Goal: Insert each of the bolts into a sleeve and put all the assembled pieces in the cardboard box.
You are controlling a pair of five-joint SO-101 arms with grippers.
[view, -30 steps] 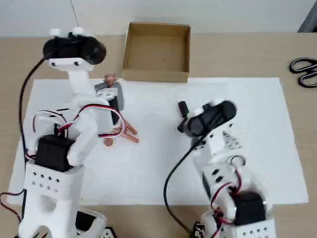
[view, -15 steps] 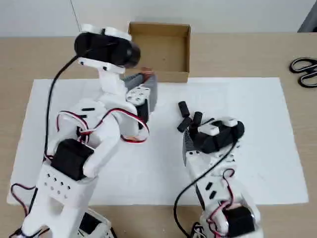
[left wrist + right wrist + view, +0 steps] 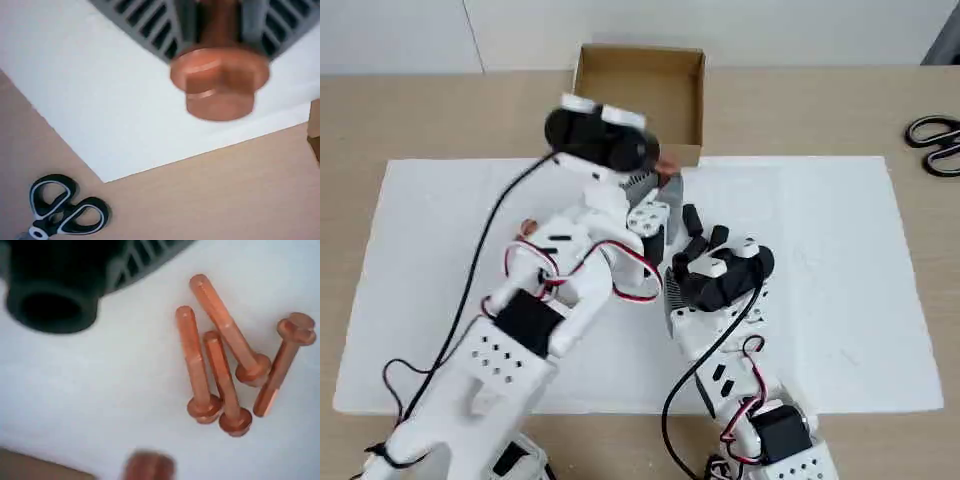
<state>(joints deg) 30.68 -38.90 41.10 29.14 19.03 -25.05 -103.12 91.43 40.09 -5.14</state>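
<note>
The wooden surface [image 3: 820,110] carries a white sheet [image 3: 820,260], with the cardboard box [image 3: 638,48] at 12 o'clock and scissors [image 3: 932,145] at 2 o'clock. The left hand [image 3: 663,180] is clamped on a copper bolt [image 3: 220,82], just at 6 o'clock from the box. The right hand [image 3: 693,250] is closed around a black sleeve [image 3: 50,297] near the sheet's middle. A loose sleeve [image 3: 692,217] lies just at 12 o'clock from it. Four bolts [image 3: 220,375] lie together on the sheet.

Black-handled scissors [image 3: 932,146] lay on the bare wooden table [image 3: 450,110] at its right edge, just beyond the far right corner of a white paper sheet [image 3: 840,270], the sheet covering the table's middle.
</note>
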